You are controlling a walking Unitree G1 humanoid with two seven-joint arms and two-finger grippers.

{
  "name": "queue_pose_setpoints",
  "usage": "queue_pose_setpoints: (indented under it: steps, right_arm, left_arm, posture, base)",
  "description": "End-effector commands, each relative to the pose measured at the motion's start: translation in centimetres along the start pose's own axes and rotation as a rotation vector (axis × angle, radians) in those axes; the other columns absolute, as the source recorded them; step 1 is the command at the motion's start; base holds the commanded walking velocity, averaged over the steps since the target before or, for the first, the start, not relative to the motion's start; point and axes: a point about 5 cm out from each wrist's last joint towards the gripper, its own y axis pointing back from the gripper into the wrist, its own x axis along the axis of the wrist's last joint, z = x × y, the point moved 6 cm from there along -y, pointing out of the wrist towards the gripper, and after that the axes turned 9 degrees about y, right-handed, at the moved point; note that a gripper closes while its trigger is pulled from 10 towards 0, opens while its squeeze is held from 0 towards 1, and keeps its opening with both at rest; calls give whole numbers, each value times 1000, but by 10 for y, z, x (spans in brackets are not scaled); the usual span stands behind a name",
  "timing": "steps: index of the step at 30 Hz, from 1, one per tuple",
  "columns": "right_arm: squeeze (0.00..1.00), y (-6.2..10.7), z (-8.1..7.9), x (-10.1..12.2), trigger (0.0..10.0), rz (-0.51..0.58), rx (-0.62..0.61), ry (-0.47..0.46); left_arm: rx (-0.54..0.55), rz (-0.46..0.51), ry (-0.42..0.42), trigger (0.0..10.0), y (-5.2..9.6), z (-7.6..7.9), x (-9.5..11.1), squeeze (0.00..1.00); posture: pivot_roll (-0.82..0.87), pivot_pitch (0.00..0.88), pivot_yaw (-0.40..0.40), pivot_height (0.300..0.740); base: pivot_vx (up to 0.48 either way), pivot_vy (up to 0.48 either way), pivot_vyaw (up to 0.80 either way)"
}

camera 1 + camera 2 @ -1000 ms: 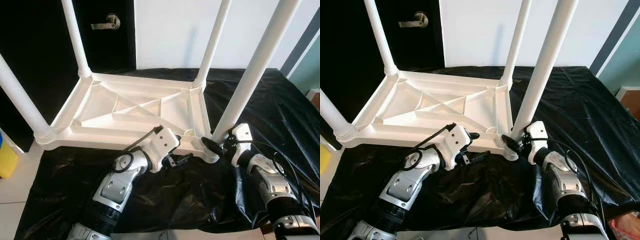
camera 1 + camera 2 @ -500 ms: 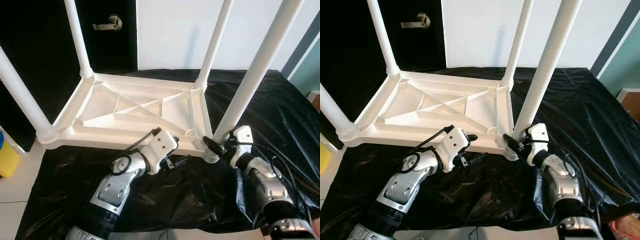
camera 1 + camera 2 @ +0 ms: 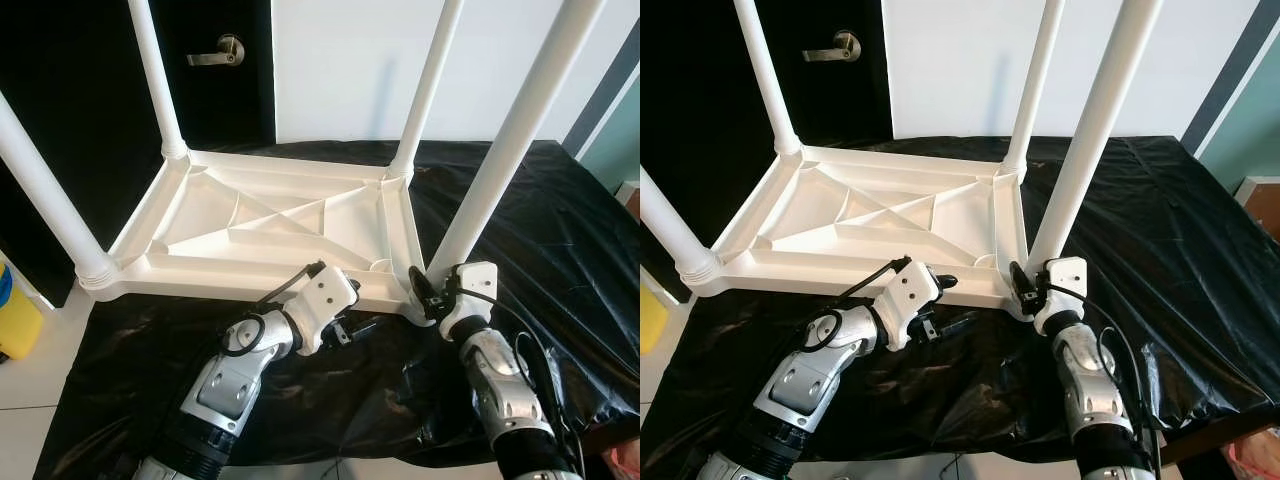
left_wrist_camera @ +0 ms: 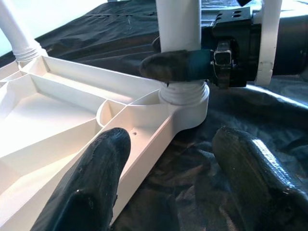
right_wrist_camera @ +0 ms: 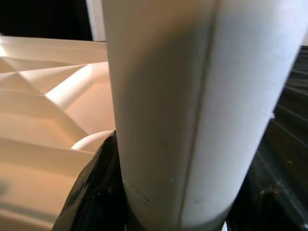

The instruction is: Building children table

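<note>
Since a second ago, the right forearm has swung in from about 4 o'clock of the near-right leg to almost 6 o'clock of it, standing steeper and closer under the camera, while the right tool has stayed clamped at the leg's base. That looks like a turn of the wrist around the leg, so I judge the leg is being screwed home in its socket, the last of four now upright.

The upturned children's table (image 3: 270, 225) lies on the black-covered bench (image 3: 560, 220), underside up, its left end hanging past the bench edge at 9 o'clock.

The left tool (image 4: 173, 159) sits at the table's near rim, at about 9 o'clock of the near-right leg (image 3: 500, 160). Its fingers are spread wide, one over the rim, the other over the black sheet, gripping nothing. The left arm has hardly shifted; it may be steadying the frame.

The right tool (image 3: 425, 290) is closed around the leg just above the threaded collar, one finger (image 4: 178, 65) wrapping the front of the leg. Its elbow is tucked low at 5 o'clock.
</note>
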Motion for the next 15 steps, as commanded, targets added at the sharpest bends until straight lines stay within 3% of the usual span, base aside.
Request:
queue_pose_setpoints:
  steps: [1, 4, 6, 7, 15]
  right_arm:
    - [0, 10, 4, -28, 10000, -118, -58, -9]
    - [0, 15, 3, -31, 10000, -142, -164, -23]
    - [0, 15, 3, -31, 10000, -142, -164, -23]
    - [0, 17, -2, -34, 10000, -174, -255, -67]
    - [0, 16, -9, -33, 10000, -189, -268, -108]
  left_arm:
    - [36, 0, -7, 10000, 0, -5, 2, 0]
    - [40, -2, -9, 10000, 0, -6, 1, 0]
    - [40, -2, -9, 10000, 0, -6, 1, 0]
    - [43, 2, -6, 10000, -1, -5, 2, 0]
    - [48, 9, -4, 10000, -2, -5, 3, 0]
  posture:
    - [32, 0, -32, 740]
    - [32, 0, -36, 740]
    - [32, 0, -36, 740]
    - [33, 0, -48, 740]
    - [27, 0, -52, 740]
  base:
    - [0, 0, 0]
    - [0, 0, 0]
    - [0, 0, 0]
    - [0, 0, 0]
    - [0, 0, 0]
